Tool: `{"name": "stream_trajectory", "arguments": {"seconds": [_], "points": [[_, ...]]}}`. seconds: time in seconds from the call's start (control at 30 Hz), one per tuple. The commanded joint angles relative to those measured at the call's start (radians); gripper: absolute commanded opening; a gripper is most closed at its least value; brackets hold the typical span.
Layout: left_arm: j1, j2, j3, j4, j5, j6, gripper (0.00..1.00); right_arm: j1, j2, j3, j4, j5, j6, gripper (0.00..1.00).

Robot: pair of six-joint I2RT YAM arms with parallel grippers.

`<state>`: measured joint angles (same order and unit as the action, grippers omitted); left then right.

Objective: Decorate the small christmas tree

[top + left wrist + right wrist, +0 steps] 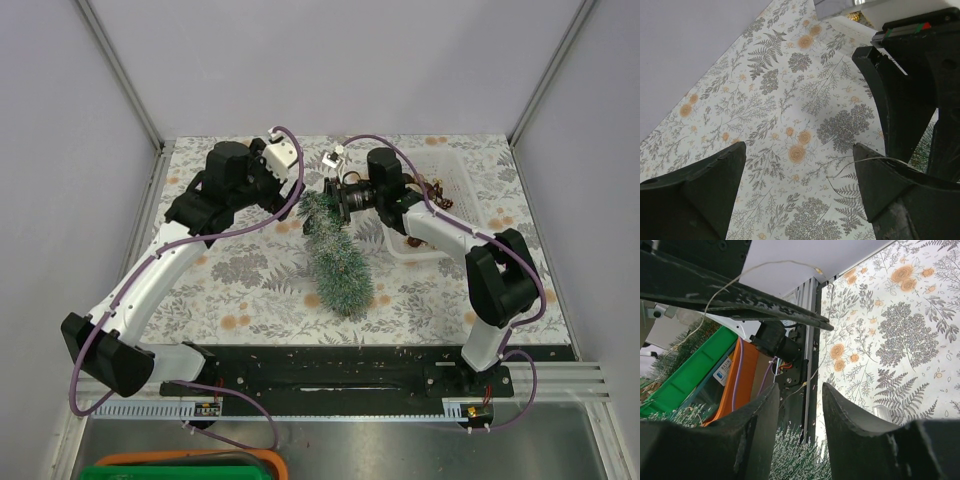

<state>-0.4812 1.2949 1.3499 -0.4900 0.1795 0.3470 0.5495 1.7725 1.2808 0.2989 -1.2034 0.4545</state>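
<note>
Upright on the floral worktop [250, 275], near the middle: the small christmas tree [340, 265], a slim cone of green bristles frosted white at the tips. Narrow end up. Broad, bushy end down. Wooden foot not made out from above.

At far left, beyond the near edge of the worktop: a green bin [150, 470] inside an orange bin [200, 457], both cut off by the frame. Next, the left arm [150, 270], stretched across to the tree's narrow end. Left end effector [799, 150] released, fingers spread wide over bare floral print, nothing between them. A thin wire [875, 159] lying against the edge of one finger.

Just to the right, almost tip to tip with it: the right end effector [800, 387], pointing leftward at the same narrow end. Fingers a small gap apart, frosted bristles rising into the bottom of that gap. Cannot tell whether clenched on the bristles or only standing over them. From overhead, tree tip only partly hidden under the right fingers.

Further right, behind the right forearm [440, 225]: a white basket [470, 195] with brown ornaments [437, 188] inside, partly covered by that arm.
</note>
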Motion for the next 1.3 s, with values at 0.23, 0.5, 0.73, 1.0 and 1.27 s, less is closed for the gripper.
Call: {"name": "stream_trajectory", "arguments": {"seconds": [0.23, 0.5, 0.73, 1.0, 1.27], "points": [[0.000, -0.003, 0.048, 0.065, 0.026, -0.011, 0.91, 0.017, 0.018, 0.032, 0.077, -0.033, 0.065, 0.45], [-0.005, 0.003, 0.055, 0.068, 0.029, -0.013, 0.91, 0.053, 0.074, 0.049, 0.166, -0.051, 0.151, 0.38], [-0.008, 0.003, 0.063, 0.068, 0.026, -0.009, 0.91, 0.058, 0.084, 0.032, 0.211, -0.036, 0.178, 0.17], [-0.008, -0.043, 0.083, -0.001, 0.014, -0.008, 0.99, -0.025, -0.004, 0.052, -0.044, 0.158, -0.060, 0.00], [-0.008, -0.212, -0.003, -0.070, 0.020, 0.017, 0.99, -0.043, -0.096, 0.062, -0.162, 0.641, -0.341, 0.00]]}}
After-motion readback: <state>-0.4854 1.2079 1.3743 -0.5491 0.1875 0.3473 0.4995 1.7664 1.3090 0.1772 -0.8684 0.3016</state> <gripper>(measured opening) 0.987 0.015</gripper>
